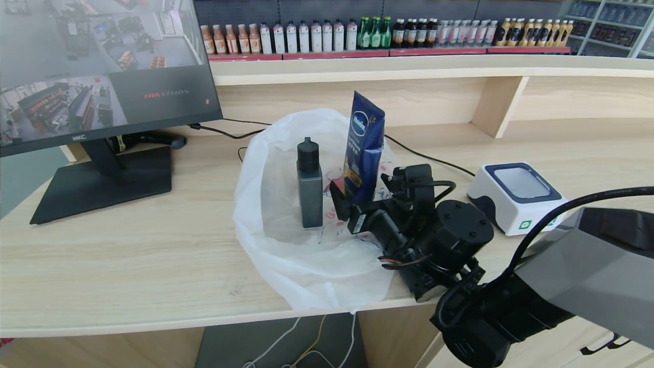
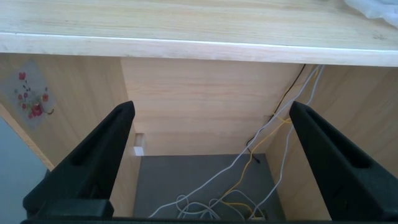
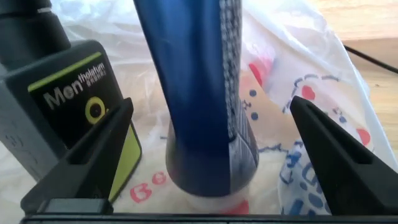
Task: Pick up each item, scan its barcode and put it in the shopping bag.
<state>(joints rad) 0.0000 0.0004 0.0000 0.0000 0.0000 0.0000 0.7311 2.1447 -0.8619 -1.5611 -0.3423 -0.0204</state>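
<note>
A white plastic shopping bag (image 1: 276, 245) lies open on the wooden counter. Inside it stand a tall blue tube (image 1: 364, 148), upright on its cap, and a grey bottle (image 1: 309, 186) with a black cap just to its left. My right gripper (image 1: 365, 197) is open inside the bag, one finger on either side of the blue tube's (image 3: 199, 93) lower part, with gaps visible on both sides. The grey bottle (image 3: 56, 99) stands close beside one finger. My left gripper (image 2: 211, 162) hangs open below the counter edge, holding nothing.
A white barcode scanner (image 1: 516, 197) sits on the counter right of the bag. A monitor (image 1: 97, 66) on a black stand occupies the left. A raised wooden ledge runs along the back. Loose cables (image 2: 249, 180) hang in the recess under the counter.
</note>
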